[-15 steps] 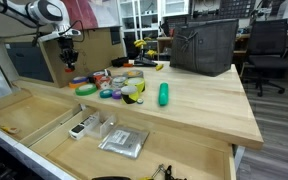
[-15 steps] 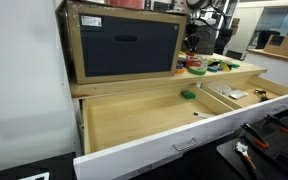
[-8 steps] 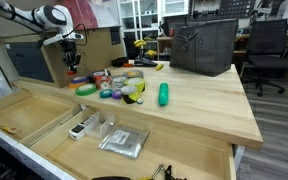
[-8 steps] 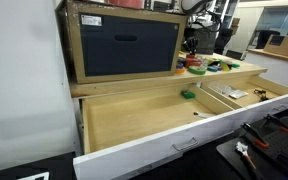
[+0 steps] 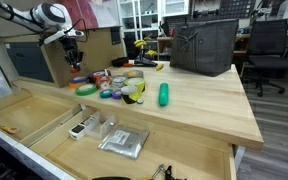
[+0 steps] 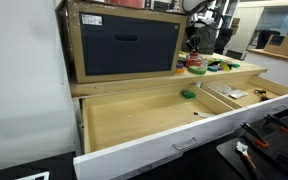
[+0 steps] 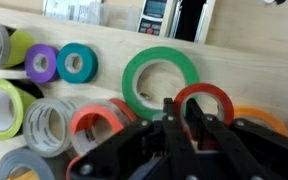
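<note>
Held in the gripper above the wooden table [image 5: 204, 100], the red roll [image 7: 216, 93] is a thin ring of tape with an open middle that shows the wood through it. It is smaller than the wide green roll [image 7: 131, 80] just beside it. On its other side an orange roll [image 7: 259, 118] peeks out, partly hidden by the black metal of the tool. A salmon roll [image 7: 84, 128], a purple roll [image 7: 41, 62] and a teal roll [image 7: 76, 62] lie in the same cluster, near one end of the tabletop.

From the wrist view, the gripper [image 7: 181, 108] looks down at a slant, and its tips cover the edge of the red roll nearest the green one. The jaws are drawn close together with only a slim dark gap between them, and the red roll is pinched in it. In both exterior views the gripper [image 5: 72, 60] hangs in the air above the pile [image 6: 192, 42], with the red roll in its grip. The red roll shows in those views at the gripper's tips.
</note>
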`<state>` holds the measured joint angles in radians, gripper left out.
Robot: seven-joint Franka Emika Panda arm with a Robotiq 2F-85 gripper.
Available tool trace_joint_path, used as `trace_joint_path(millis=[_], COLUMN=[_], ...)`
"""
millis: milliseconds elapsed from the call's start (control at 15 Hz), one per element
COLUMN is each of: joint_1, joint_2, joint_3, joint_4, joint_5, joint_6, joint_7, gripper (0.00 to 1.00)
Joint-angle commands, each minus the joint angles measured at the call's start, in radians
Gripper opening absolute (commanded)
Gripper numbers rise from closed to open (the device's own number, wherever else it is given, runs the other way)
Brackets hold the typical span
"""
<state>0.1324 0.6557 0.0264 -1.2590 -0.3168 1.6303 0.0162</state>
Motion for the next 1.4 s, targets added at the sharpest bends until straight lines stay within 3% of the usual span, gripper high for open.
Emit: trace_joint_path(millis=[0,200,400,667,800,1333], joint_1=[-0.023,-0.090,-0.175,-0.265,-0.272,-0.255], joint_2=[-0.145,-0.224,-0.238,-0.218,-0.199,-0.048], joint_3=[-0.032,-0.052,-0.042,0.008,0.008,-0.044], joint_4=[-0.232,-0.375,-0.425,-0.393,-0.359,-0.120], joint_5=[-0.105,-0.098,0.008,0.209,0.245,0.231], joint_6=[0.261,0.492,0.561,0.440,0.368,0.120], joint_7=[-0.053,-0.067,-0.179,-0.448,-0.484,-0.355], gripper=[0.04,0.04,0.04,0.04,0.04,0.04])
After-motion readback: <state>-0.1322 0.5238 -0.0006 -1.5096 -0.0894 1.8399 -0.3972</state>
